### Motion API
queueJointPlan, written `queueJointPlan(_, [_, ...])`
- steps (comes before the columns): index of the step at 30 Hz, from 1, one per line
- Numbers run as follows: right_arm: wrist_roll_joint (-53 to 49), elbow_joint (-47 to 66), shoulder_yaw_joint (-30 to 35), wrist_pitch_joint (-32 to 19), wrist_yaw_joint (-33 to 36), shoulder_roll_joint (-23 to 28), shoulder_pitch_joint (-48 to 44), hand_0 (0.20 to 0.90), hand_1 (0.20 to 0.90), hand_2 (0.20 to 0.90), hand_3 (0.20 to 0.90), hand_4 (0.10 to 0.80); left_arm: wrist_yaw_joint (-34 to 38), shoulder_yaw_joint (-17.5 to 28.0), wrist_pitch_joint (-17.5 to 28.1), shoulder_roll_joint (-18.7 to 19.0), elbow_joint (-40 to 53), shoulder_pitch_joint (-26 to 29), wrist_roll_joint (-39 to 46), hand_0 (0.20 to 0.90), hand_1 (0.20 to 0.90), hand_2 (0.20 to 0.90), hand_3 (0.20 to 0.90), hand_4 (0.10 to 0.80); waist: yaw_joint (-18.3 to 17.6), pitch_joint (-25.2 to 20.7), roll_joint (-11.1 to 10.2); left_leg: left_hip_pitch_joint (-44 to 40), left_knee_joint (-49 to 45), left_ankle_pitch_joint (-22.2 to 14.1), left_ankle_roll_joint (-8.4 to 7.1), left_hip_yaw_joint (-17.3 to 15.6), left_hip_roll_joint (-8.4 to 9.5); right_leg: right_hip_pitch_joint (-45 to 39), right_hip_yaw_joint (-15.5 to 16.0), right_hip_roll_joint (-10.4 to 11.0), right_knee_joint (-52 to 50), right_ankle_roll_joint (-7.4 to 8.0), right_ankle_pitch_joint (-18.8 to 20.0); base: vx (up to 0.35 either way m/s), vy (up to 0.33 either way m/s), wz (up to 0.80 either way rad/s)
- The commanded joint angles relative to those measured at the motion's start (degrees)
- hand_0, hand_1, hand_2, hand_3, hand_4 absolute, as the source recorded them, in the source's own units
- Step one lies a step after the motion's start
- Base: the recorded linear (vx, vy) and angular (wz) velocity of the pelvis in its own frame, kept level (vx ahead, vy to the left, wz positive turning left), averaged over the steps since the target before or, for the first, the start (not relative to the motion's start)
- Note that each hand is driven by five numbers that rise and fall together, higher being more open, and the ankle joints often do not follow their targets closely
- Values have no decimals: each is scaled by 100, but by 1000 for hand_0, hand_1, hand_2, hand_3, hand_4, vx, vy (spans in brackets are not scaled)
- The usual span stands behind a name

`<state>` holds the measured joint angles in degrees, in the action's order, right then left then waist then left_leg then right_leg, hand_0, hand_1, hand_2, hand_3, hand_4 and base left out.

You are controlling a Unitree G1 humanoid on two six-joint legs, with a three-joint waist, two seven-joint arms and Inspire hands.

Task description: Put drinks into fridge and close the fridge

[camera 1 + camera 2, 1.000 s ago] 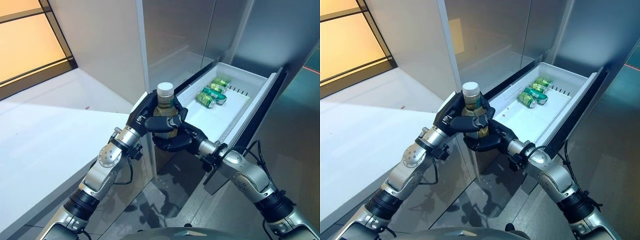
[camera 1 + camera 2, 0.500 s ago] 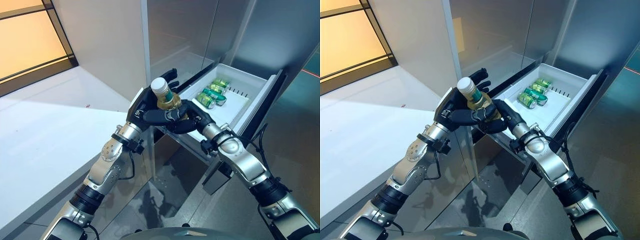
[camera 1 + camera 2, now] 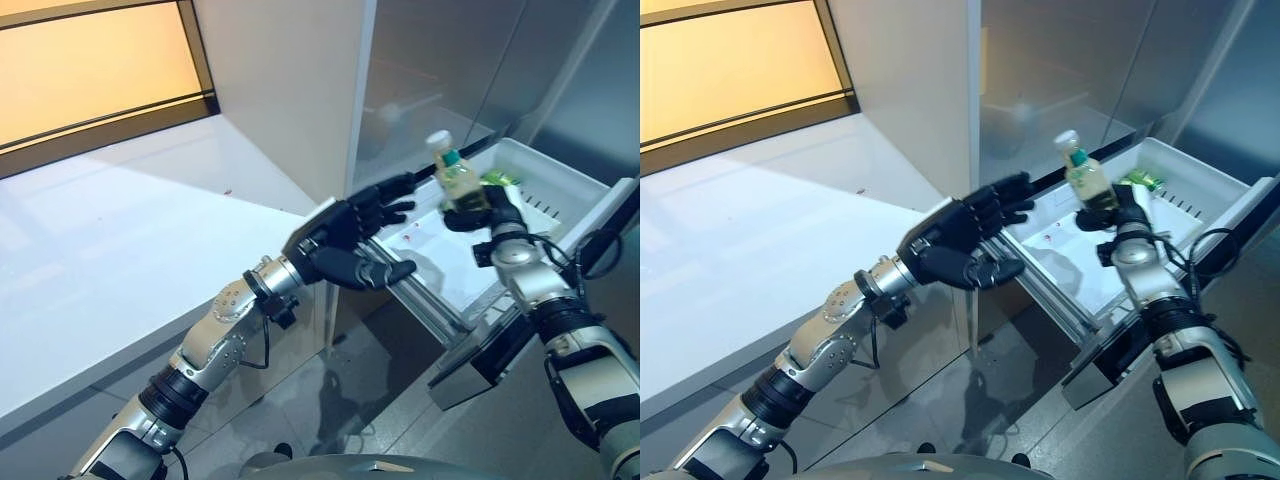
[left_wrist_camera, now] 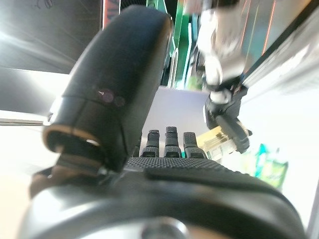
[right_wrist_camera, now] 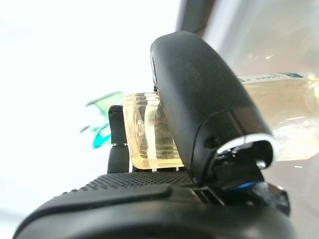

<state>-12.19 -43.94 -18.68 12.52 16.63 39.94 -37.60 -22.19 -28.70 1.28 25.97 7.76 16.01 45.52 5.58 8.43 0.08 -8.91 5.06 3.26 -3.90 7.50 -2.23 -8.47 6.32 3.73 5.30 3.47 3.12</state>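
My right hand (image 3: 487, 211) is shut on a bottle (image 3: 455, 176) of pale yellow drink with a white cap and green label, held tilted above the open white fridge drawer (image 3: 560, 196). The right wrist view shows the thumb (image 5: 209, 104) and fingers curled round the bottle (image 5: 144, 132). My left hand (image 3: 345, 245) is open and empty, fingers spread, above the drawer's near corner and left of the bottle. Green cans (image 3: 497, 179) lie in the drawer behind the right hand.
A white counter (image 3: 120, 250) runs along the left, up to the fridge's side. The grey fridge body (image 3: 440, 60) rises behind the drawer. The drawer's dark front panel (image 3: 500, 345) juts out at the lower right over a grey floor.
The left hand has let go of the bottle and opened. The right hand has carried the bottle away from it, out over the drawer. The camera has also shifted.
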Motion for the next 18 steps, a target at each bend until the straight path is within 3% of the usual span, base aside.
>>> queueJointPlan(1, [631,32,-105,-497,128,673,-1779,300,300,300,200,100,-271,-64,84,-20,292,123,469,900,900,900,900,800,52,-496,-250,132,-6,-197,383,-91,351,-74,-21,-202,-53,-172,-37,53,-13,15])
queueJointPlan(6, [1029,-732,-464,-369,-326,854,-1970,300,300,300,200,100,-627,-344,-276,201,29,-37,460,900,900,900,900,800,137,-376,-166,188,-6,-180,347,-14,319,-41,81,-211,-77,-196,-103,47,-14,21])
queueJointPlan(12, [996,-1705,-892,-12,-925,844,-2374,300,300,300,200,100,-608,-868,-204,515,-736,115,31,900,900,900,900,800,209,-16,21,585,-6,-30,343,132,313,377,140,-207,-178,-223,-103,-116,-14,17])
queueJointPlan(18, [1100,-2470,-1055,206,-1644,685,-2516,300,300,300,200,100,-159,-1223,548,535,-2345,-32,-1317,900,900,900,900,800,261,390,137,854,-6,33,352,198,306,661,118,-204,-240,-254,-122,-82,-21,9])
